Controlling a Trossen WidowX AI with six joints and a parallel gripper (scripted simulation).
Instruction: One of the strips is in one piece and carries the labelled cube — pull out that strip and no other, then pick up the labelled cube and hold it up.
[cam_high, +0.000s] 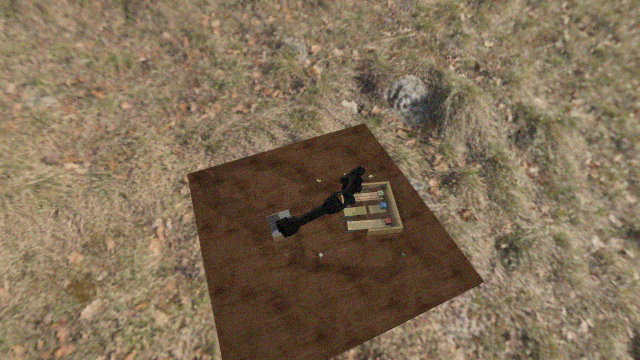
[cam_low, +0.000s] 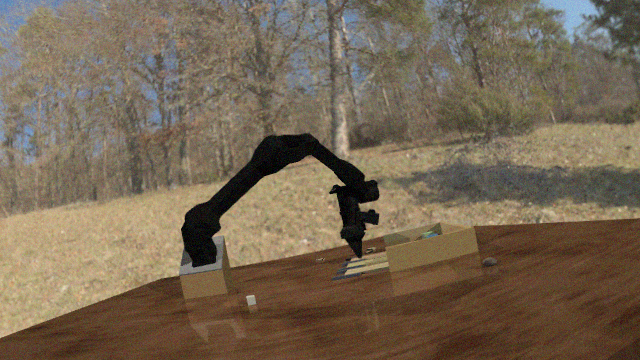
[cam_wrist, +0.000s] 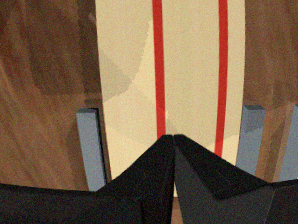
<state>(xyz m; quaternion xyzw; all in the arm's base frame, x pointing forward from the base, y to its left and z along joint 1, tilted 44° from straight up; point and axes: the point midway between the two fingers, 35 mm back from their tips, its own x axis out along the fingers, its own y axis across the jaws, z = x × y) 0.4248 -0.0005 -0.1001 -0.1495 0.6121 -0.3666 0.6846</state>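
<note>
A shallow wooden tray holds three cream strips side by side. The far strip has two red lines and a green cube at its far end. The middle strip is in two pieces, with a blue cube. The near strip carries a red cube. I cannot read a label on any cube. My gripper is shut, its tips pointing down onto the near end of the red-lined strip. Nothing is between the fingers.
Grey-blue tabs flank the strip's near end. The arm's base block stands left of the tray on the brown table. A small white cube and a pebble lie loose on the table.
</note>
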